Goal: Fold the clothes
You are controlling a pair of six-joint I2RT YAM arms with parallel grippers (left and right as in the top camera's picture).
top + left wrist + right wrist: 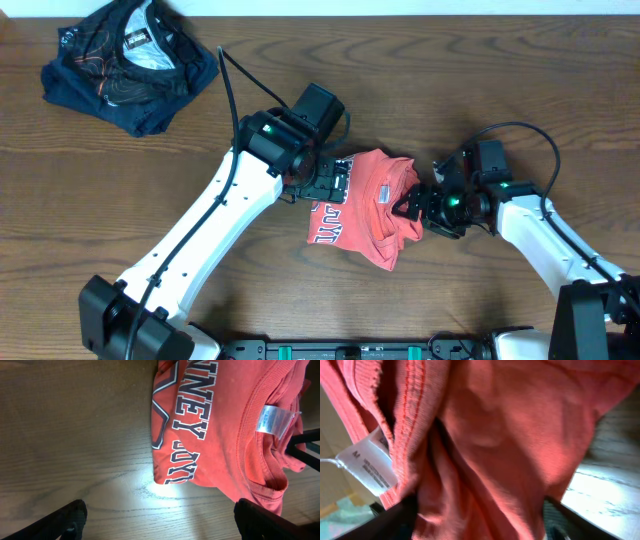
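Red shirt [370, 205], navy-white lettering [192, 420], navy patterned garment [110, 80], brown woodgrain table [450, 80]

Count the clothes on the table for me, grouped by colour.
Red shirt: 1
Dark blue garment, bunched at the far left: 1
Total: 2

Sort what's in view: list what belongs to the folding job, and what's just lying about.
In the job:
red T-shirt, bunched mid-table
left hand, open over its printed edge
right hand, pushed into its cloth; grip unclear

Lying about:
dark blue garment heap, far corner, untouched; it is clothing, so probably next
wooden table, only the work surface
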